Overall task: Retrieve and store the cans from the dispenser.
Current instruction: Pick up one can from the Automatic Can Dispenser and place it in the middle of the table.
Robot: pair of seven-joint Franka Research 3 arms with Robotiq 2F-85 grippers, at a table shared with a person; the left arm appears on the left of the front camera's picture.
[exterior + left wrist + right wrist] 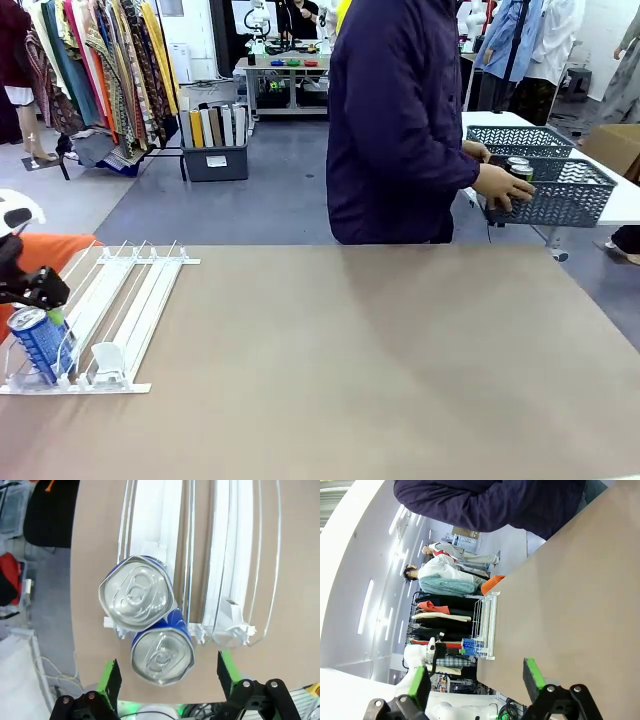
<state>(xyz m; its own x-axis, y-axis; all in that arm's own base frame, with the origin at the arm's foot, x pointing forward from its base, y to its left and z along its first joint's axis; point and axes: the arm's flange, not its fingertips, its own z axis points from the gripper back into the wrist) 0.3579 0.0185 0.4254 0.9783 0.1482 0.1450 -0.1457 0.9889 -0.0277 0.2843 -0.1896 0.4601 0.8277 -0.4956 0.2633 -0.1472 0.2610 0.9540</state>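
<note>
Bright, even, sharp; wide-angle wrist distortion.

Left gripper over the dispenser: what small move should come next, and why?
Probably lower straight down: the left gripper hangs open, its green pads flanking the top of the front blue can in the dispenser, not touching it.

Two upright blue cans (137, 592), shiny tops up, at front end of white railed dispenser (120, 310), lower left of front view; dark can (518, 167) upper right, by mesh basket (575, 195).

The brown table (380, 360) carries the dispenser (130, 300) at its left.
</note>
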